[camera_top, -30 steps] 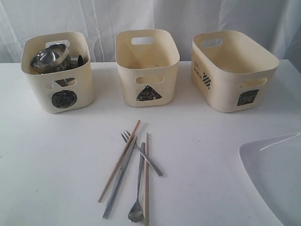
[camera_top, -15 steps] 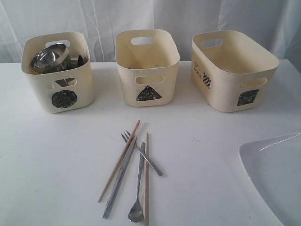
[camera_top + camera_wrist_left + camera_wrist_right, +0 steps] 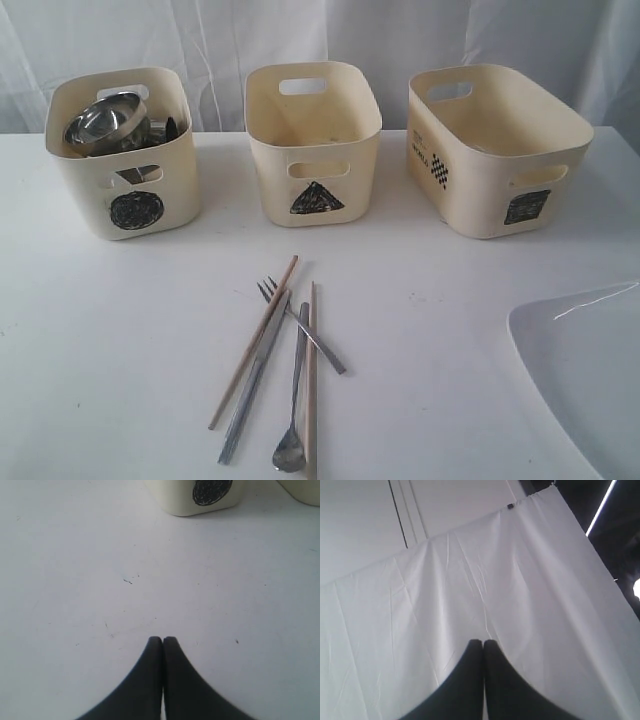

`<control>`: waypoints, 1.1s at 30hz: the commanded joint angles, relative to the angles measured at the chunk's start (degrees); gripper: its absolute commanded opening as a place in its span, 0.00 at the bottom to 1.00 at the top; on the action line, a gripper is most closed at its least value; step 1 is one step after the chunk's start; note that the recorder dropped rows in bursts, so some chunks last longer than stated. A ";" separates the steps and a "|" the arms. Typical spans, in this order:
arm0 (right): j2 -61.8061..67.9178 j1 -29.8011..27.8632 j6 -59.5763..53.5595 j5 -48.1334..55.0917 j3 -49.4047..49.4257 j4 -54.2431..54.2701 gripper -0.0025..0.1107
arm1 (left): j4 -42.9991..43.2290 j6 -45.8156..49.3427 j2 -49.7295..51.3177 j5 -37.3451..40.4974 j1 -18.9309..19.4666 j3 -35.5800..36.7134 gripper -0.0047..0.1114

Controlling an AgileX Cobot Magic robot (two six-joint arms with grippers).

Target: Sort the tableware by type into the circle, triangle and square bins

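Note:
Three cream bins stand in a row at the back: the circle bin (image 3: 122,170) on the left, the triangle bin (image 3: 313,150) in the middle, the square bin (image 3: 495,150) on the right. A steel bowl (image 3: 103,122) lies tilted on other steel ware inside the circle bin. On the table in front lie two wooden chopsticks (image 3: 253,342), a steel fork (image 3: 302,326), a knife (image 3: 254,378) and a spoon (image 3: 293,420), overlapping. The white square plate (image 3: 585,370) sits at the near right corner. My left gripper (image 3: 163,639) is shut and empty over bare table, the circle bin (image 3: 200,497) ahead of it. My right gripper (image 3: 483,641) is shut and empty, facing a white curtain. Neither arm shows in the exterior view.
A white curtain (image 3: 320,45) hangs behind the table. The white tabletop (image 3: 110,340) spreads left of the cutlery. A second bin's corner (image 3: 305,490) shows in the left wrist view.

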 commanded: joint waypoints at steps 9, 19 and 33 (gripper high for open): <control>7.92 0.08 4.57 -15.99 -9.42 2.39 0.02 | -0.82 -0.02 0.08 0.26 0.19 0.21 0.04; 46.70 0.94 9.38 -3.34 -48.58 -40.40 0.02 | -0.82 -0.02 0.08 0.26 0.19 0.21 0.04; 69.95 2.26 -12.07 90.63 -47.06 20.77 0.02 | -0.82 -0.02 0.08 0.26 0.19 0.21 0.04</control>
